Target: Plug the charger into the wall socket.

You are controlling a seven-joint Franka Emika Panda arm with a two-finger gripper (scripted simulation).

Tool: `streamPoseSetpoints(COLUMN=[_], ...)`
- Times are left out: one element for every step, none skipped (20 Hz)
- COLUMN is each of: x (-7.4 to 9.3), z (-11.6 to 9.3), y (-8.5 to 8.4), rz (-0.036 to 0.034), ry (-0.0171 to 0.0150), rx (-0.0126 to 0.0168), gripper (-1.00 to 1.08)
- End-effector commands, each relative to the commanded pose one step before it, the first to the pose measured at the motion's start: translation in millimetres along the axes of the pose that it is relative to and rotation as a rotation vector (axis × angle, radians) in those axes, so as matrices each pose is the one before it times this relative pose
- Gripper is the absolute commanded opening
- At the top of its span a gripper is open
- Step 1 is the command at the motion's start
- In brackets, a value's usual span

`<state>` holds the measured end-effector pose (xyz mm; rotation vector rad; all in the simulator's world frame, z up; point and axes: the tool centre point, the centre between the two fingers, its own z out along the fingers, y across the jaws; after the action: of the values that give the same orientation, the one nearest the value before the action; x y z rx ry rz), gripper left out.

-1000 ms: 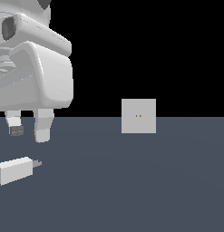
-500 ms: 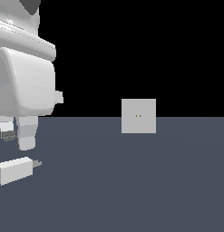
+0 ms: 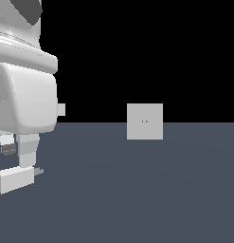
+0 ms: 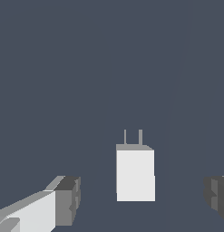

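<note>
At the exterior view's left, the large white gripper (image 3: 16, 154) of the robot arm hangs low over a dark grey-blue tabletop (image 3: 137, 199). Its two fingers (image 3: 27, 151) point downward and stand spread wide apart, holding nothing. In the exterior view, the nearer finger's tip overlaps the top edge of the charger (image 3: 15, 180); whether the two actually touch cannot be told from this angle.

The charger is a small off-white rectangular block lying flat on the tabletop, directly below the gripper. Its two short grey prongs (image 3: 39, 171) stick out from the end that faces the exterior view's right.

In the wrist view, the charger (image 4: 135, 174) lies in the gap between the dark grey fingertips (image 4: 68, 199), nearer to one than the other, with clear tabletop on both sides. Neither fingertip touches the block here. The two prongs (image 4: 132, 136) project from the charger's far end, side by side.

The wall socket (image 3: 144, 121) is a flat light-grey square plate standing upright at the far edge of the tabletop, against a black background. Two tiny dark-orange holes sit side by side near its centre. It is well apart from the charger and gripper, toward the exterior view's right.
</note>
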<state>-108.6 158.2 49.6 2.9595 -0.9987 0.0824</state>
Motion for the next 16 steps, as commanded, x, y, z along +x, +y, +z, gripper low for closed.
streamPoseSetpoints(x=[-1.03, -0.20, -0.42, -0.04, -0.25, -0.18, -0.12, -0.07, 0.26, -0.01, 0.00, 0.00, 0.00, 0.00, 0.00, 0.00], z=[10.72, 5.19, 4.73, 4.10, 3.52, 2.94, 2.37, 1.82, 1.26, 0.76, 0.25, 0.00, 0.00, 0.00, 0.00, 0.00], y=[0.48, 0.16, -0.09, 0.09, -0.16, -0.18, -0.18, -0.17, 0.07, -0.09, -0.03, 0.00, 0.00, 0.00, 0.00, 0.00], rz=[0.00050, 0.00069, 0.00000, 0.00069, 0.00000, 0.00000, 0.00000, 0.00000, 0.00068, 0.00000, 0.00000, 0.00000, 0.00000, 0.00000, 0.00000, 0.00000], ry=[-0.00052, 0.00003, 0.00000, 0.00004, 0.00000, 0.00000, 0.00000, 0.00000, 0.00010, 0.00000, 0.00000, 0.00000, 0.00000, 0.00000, 0.00000, 0.00000], rx=[-0.00084, 0.00002, 0.00000, 0.00001, 0.00000, 0.00000, 0.00000, 0.00000, -0.00001, 0.00000, 0.00000, 0.00000, 0.00000, 0.00000, 0.00000, 0.00000], gripper=[1.00, 1.00, 1.00, 1.00, 1.00, 1.00, 1.00, 1.00, 1.00, 1.00, 1.00, -1.00, -1.00, -1.00, -1.00, -1.00])
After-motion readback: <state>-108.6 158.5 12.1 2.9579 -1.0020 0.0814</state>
